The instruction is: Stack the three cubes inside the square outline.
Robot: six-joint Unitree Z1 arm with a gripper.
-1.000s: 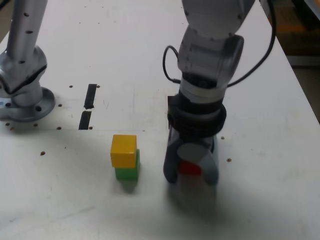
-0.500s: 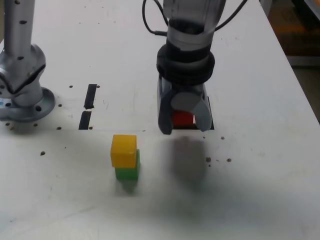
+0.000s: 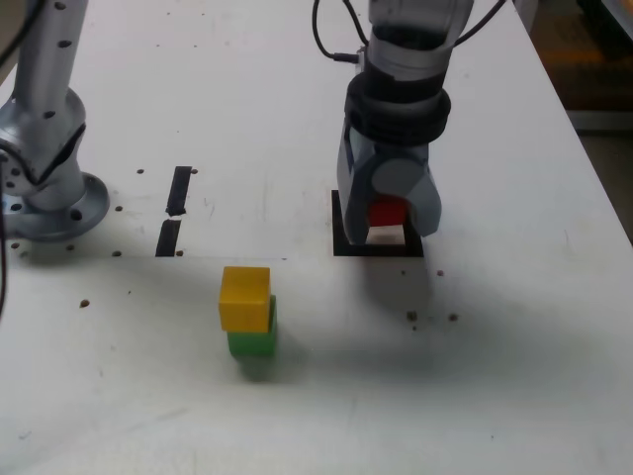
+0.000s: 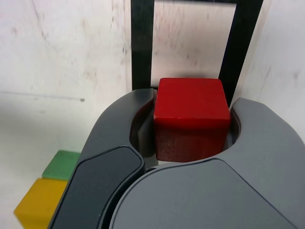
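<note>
White tabletop fills both views, scuffed and dotted with small screw holes. From my remote seat I see the gripper (image 3: 390,224) pointing down over the far middle of the table, its two dark grey jaws closed snugly on the red cube (image 4: 191,117), one jaw on each side face. In the exterior view the red cube (image 3: 388,212) hangs between the fingertips directly over the square outline (image 3: 341,245), a thick black border with a white centre. I cannot tell whether the cube touches the table or hovers just above it. In the wrist view the outline's black bars (image 4: 141,45) run past both sides of the cube, so it looks roughly centred across the frame.

Toward the exterior view's left and nearer the camera, well apart from the outline, the yellow cube (image 3: 244,297) sits on the green cube (image 3: 251,341), slightly offset. Two short black bar marks (image 3: 179,189) lie farther left, and a second arm's metal base (image 3: 49,203) stands at the left edge.

I judge the step in hand is placing the red cube inside the outline. To do it well I would keep its edges parallel to the bars, lower straight down until it rests flat, then open the jaws only slightly and lift vertically, so the cube does not drag or twist off centre.
</note>
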